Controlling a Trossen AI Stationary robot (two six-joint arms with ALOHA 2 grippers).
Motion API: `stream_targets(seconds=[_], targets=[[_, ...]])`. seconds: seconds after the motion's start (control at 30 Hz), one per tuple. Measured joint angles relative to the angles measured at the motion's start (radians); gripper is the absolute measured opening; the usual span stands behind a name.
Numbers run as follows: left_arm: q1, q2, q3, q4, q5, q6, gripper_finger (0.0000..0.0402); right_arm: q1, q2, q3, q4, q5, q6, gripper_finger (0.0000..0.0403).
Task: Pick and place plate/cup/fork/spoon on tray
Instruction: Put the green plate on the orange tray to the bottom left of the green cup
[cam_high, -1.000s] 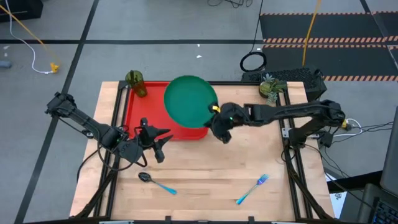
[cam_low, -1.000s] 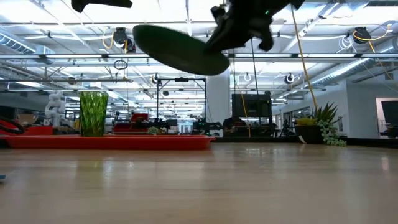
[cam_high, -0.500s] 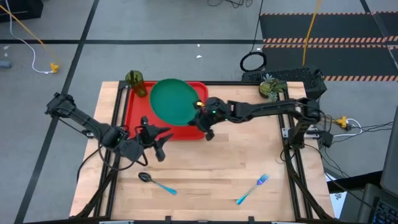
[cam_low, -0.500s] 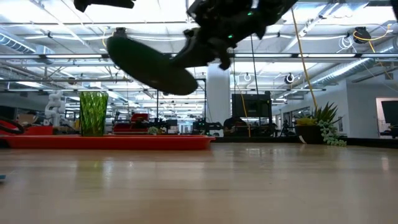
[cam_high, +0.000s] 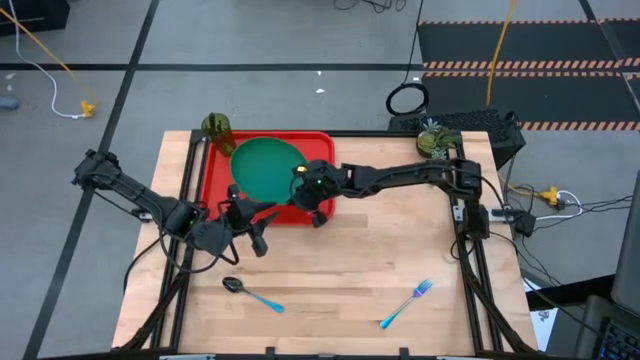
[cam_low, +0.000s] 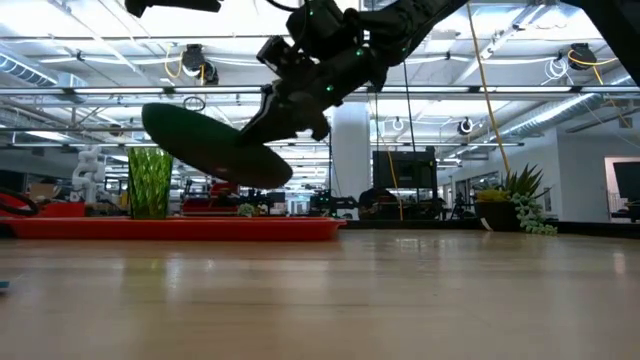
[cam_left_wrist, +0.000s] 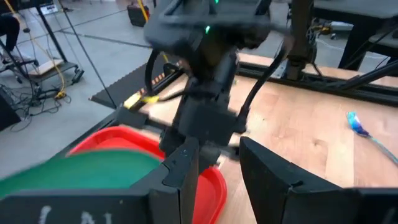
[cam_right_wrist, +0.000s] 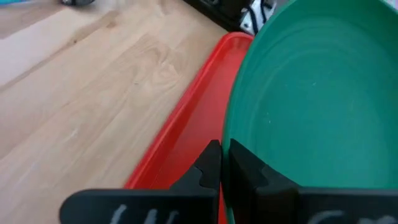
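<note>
Plate (cam_high: 264, 169), tilted above the tray (cam_high: 215, 187), rim pinched in the right gripper (cam_high: 309, 192); left gripper (cam_high: 254, 222) nearby, jaws parted and empty.

place: robotics lab | evidence: open hall, ceiling pipes (cam_low: 500, 95), taped floor mats (cam_high: 520, 50), loose cables (cam_high: 45, 70)

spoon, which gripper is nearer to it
Left. The left gripper hangs by the tray's near edge; the right gripper, holding the plate, is farther back over the tray.
</note>
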Motion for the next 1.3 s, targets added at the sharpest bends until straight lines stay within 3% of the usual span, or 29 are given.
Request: stream_targets(seconds=[0.43, 1.3], targets=[[0.0, 0.0, 0.0, 0.061, 0.0, 0.042, 0.012, 0.0, 0.131, 0.001, 0.136, -0.011, -0.004, 0.0], [0.0, 0.0, 0.0, 0.07, 0.0, 0.068, 0.012, -0.024, 0.231, 0.001, 0.309, -0.01, -0.01, 0.0009]])
